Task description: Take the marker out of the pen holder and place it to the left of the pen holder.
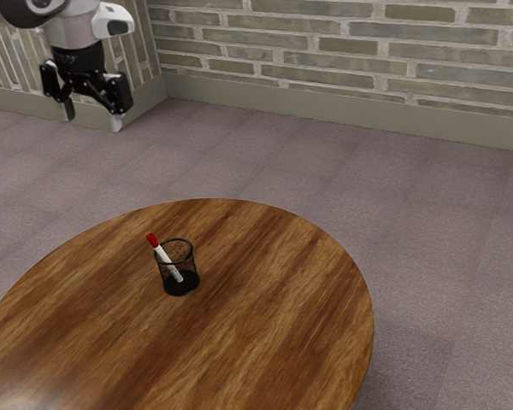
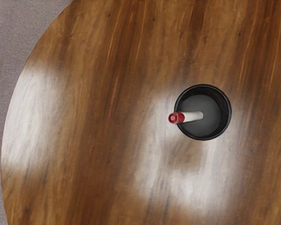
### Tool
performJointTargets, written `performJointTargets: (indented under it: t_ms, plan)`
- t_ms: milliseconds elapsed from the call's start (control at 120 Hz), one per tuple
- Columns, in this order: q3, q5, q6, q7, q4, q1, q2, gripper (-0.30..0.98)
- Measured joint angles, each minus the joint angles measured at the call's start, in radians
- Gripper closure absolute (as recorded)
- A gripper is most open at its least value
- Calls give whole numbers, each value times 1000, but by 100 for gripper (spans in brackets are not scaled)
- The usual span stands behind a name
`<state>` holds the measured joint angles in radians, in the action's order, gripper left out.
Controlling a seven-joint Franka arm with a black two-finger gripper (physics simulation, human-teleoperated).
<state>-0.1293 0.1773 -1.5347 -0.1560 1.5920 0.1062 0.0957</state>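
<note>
In the exterior view, my gripper (image 1: pixel 92 123) hangs toward eleven o'clock from the cup (image 1: pixel 189 266), jaws spread apart; the marker (image 1: pixel 165 258) leans inside the cup, red cap (image 1: pixel 152 240) past the rim toward eleven

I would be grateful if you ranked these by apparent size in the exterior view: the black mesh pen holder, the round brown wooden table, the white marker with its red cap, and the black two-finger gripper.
1. Table
2. Gripper
3. Pen holder
4. Marker, slimmest, leaning in the pen holder
</note>
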Motion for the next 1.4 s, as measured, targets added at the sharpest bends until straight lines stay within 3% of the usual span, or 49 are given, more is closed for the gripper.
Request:
performJointTargets:
  t_ms: [575, 667, 858, 1117, 1400]
  plan:
    - [-17, 5, -141, -7, 102, -20, 73, 0]
    - [-22, 3, -177, -26, 213, -22, 81, 0]
    - [-24, -31, -399, -72, 477, -47, 93, 0]
    - [-23, -113, -647, -109, 584, -45, -26, 0]
    - [-23, -151, -777, -91, 593, -47, -138, 1]
